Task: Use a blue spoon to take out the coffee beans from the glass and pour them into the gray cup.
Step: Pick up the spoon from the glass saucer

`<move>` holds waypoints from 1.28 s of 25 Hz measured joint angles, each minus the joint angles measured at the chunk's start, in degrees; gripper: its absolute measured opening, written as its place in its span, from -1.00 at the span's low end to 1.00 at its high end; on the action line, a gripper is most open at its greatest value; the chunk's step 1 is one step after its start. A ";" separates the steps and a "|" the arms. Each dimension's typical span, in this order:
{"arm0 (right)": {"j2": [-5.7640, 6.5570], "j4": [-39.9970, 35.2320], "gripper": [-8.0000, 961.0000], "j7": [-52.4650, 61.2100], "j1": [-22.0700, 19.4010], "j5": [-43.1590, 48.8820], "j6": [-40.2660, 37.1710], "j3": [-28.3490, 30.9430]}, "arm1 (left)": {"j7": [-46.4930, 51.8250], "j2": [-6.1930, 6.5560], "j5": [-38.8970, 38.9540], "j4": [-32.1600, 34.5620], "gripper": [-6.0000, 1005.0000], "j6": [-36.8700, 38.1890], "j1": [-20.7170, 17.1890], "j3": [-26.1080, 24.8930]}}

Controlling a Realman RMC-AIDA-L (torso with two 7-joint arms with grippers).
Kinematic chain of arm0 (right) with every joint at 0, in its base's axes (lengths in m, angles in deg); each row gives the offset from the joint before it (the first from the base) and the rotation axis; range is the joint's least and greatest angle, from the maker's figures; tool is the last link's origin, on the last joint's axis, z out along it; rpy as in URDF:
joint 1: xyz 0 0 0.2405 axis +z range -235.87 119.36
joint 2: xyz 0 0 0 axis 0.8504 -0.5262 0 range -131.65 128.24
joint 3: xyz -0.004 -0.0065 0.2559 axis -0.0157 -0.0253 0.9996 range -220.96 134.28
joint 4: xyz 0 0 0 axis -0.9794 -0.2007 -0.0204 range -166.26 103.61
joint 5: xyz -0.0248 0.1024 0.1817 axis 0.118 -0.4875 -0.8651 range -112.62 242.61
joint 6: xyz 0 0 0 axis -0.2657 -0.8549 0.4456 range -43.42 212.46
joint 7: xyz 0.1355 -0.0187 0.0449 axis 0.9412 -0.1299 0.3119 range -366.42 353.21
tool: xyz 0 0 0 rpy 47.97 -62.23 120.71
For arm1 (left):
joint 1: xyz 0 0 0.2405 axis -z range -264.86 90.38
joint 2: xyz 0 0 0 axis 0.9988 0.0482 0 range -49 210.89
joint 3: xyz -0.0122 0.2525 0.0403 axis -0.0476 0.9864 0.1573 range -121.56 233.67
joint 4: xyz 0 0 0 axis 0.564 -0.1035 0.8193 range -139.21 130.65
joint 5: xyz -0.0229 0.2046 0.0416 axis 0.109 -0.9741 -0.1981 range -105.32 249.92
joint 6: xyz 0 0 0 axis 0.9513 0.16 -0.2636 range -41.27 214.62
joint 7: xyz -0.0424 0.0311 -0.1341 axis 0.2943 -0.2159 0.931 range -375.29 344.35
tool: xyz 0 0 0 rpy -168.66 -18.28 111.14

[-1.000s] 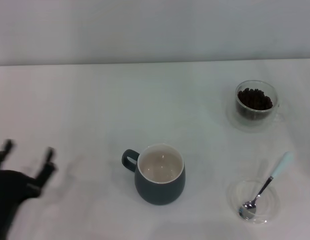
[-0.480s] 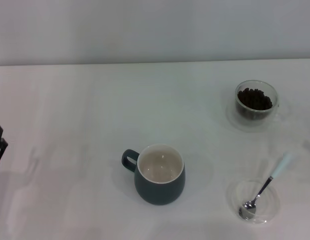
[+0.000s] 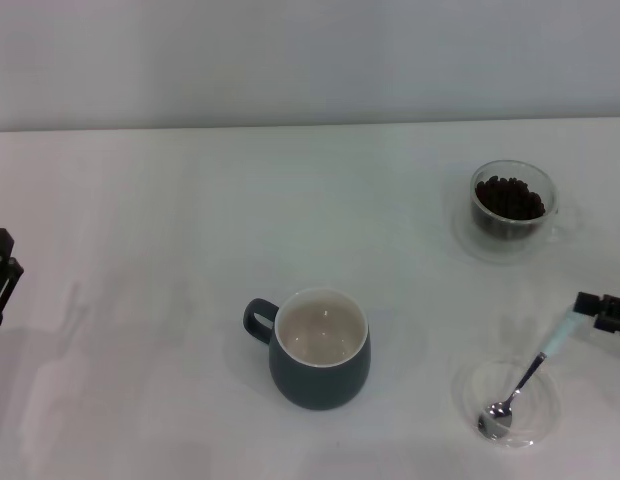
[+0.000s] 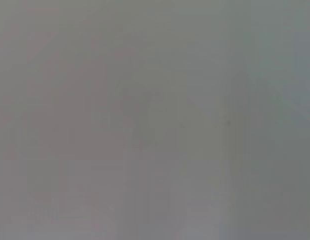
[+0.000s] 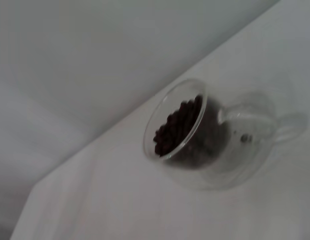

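Observation:
The gray cup (image 3: 320,350) stands at the front middle of the white table, its cream inside bare and its handle to the left. The glass (image 3: 511,200) with coffee beans (image 3: 509,197) stands at the back right; the right wrist view also shows the glass (image 5: 205,135) and its beans (image 5: 177,127). The blue spoon (image 3: 530,372) lies with its metal bowl in a shallow clear dish (image 3: 538,425), its pale handle pointing up and to the right. My right gripper (image 3: 602,312) shows at the right edge, just beside the tip of the spoon handle. My left gripper (image 3: 0,278) is at the far left edge.
The table's far edge meets a plain grey wall (image 3: 310,60). The left wrist view shows only a blank grey surface.
My left gripper has drawn back from the front left to the left edge. My right gripper has come into view at the right edge, next to the spoon handle.

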 joint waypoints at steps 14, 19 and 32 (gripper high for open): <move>-1.01 0.00 0.53 1.38 3.04 0.76 2.14 -3.31 | 0.06 0.00 0.24 -0.01 0.76 -0.13 -0.45 0.00; -1.15 0.00 0.48 1.40 3.00 0.79 2.20 -3.28 | 0.06 0.00 0.29 -0.19 0.76 -0.13 -0.42 0.00; -1.79 -0.30 -0.50 1.43 2.32 0.41 1.87 -2.96 | 0.06 0.00 1.56 -0.62 0.76 -0.13 -0.46 0.00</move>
